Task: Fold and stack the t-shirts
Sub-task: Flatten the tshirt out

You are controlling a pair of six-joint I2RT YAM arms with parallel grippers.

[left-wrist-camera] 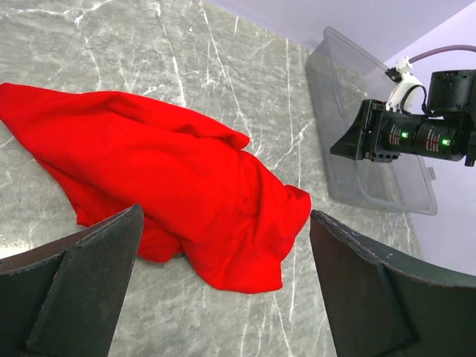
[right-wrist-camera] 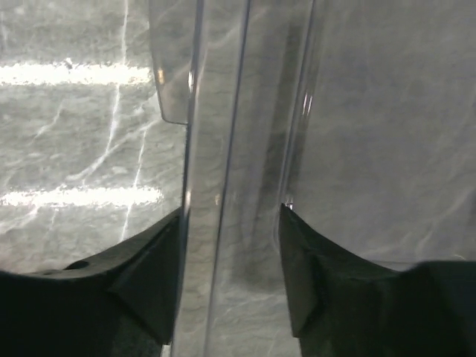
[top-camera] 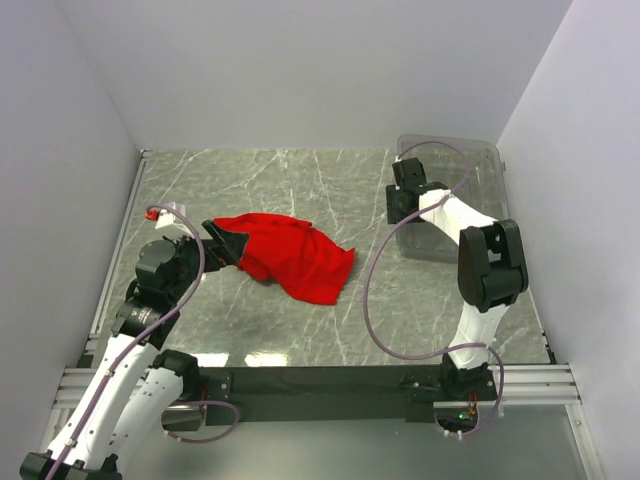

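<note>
**Shirt loose, bin straddled**

The left gripper [left-wrist-camera: 224, 217] gapes wide, the crumpled red t-shirt [left-wrist-camera: 171, 171] lying just ahead of its fingers. The right gripper [right-wrist-camera: 230, 216] has one finger either side of the clear bin [right-wrist-camera: 223, 111] wall (clamped or not, I cannot tell)

The white left arm [top-camera: 112, 372] reaches out high, its black left gripper [left-wrist-camera: 227, 216] spread wide. The white right arm [top-camera: 470, 235] reaches forward, its black right gripper [right-wrist-camera: 232, 212] fingers partly apart.

Bright even light, slight glare
</note>
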